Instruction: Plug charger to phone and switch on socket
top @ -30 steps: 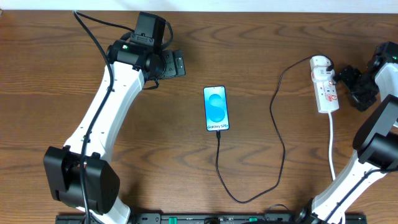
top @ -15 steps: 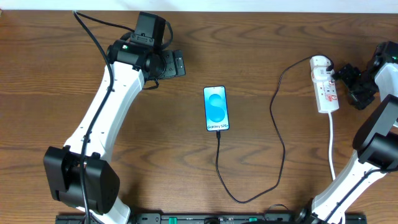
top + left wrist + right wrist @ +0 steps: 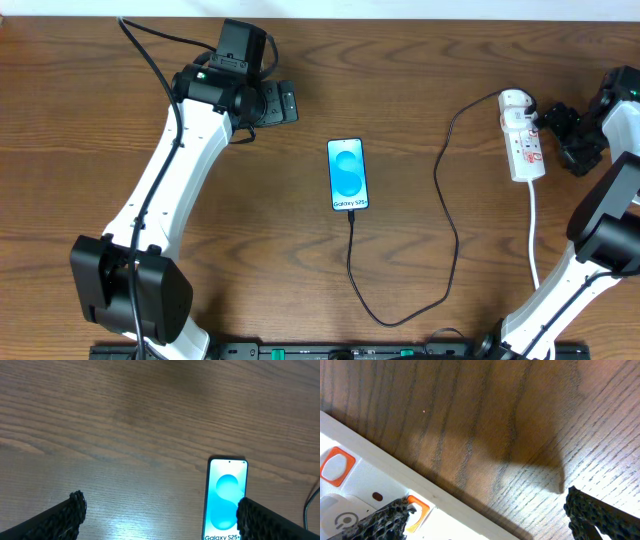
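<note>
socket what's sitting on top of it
A round white plug head sits on the far end of the socket, with red-marked switches further along. The outlet beneath that head is covered.

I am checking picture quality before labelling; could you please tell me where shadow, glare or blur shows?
Overhead: evenly lit and sharp, text on the phone readable. Left wrist: far table soft, a pale sheen on the near wood. Right wrist: a broad dark shadow crosses the wood beside the power strip.
</note>
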